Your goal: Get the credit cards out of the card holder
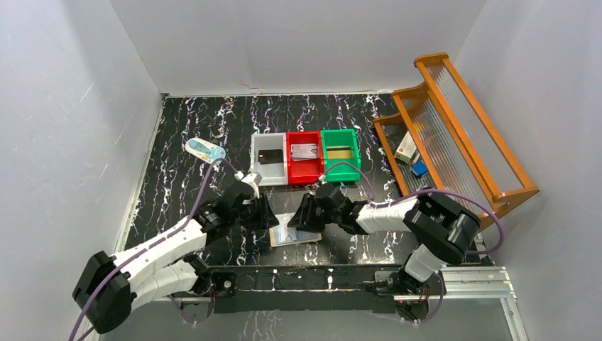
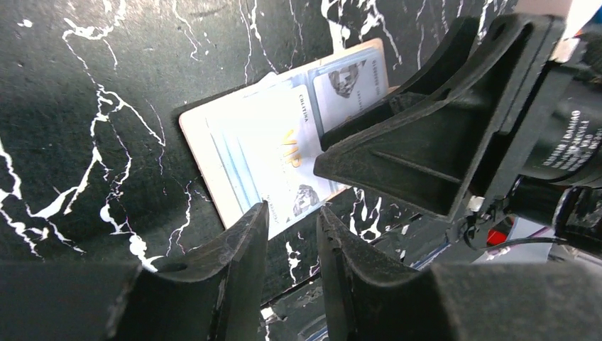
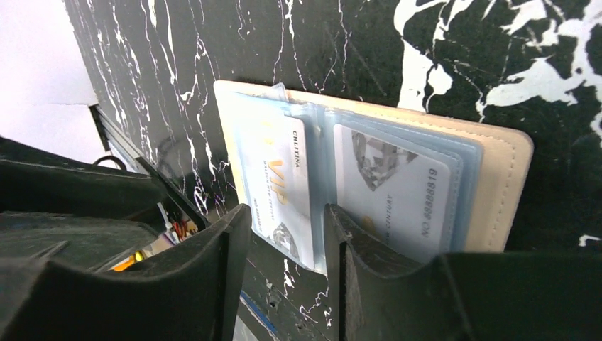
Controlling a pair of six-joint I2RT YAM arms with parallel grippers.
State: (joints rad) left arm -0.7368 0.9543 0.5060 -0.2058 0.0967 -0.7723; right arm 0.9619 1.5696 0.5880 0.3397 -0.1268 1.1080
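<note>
The card holder [image 3: 505, 185] lies open and flat on the bench [image 1: 177, 128], close to the middle of the near edge, with two pale credit cards [image 3: 280, 188] tucked in its clear sleeves. The right hand [image 3: 287, 224] sits at the holder's far side with its fingers a little apart, the corner of the VIP-marked card showing in the gap; whether they touch it I cannot tell. The left hand [image 2: 292, 217] hovers just beside the holder's left part, its fingers narrowly apart and holding nothing. The main risk, as I judge it, is that nothing clearly pins the holder, so a pull on a card may drag the whole thing across the smooth bench, or lift a sleeve with it. A pull toward the near edge could carry it onto the rail [image 1: 319, 273] there. The two hands are also very near each other and could knock together. The row of bins [image 1: 305, 175] stands just beyond toward the far edge, and the wooden rack [image 1: 461, 121] closes the right edge; the left side offers the most open room.
</note>
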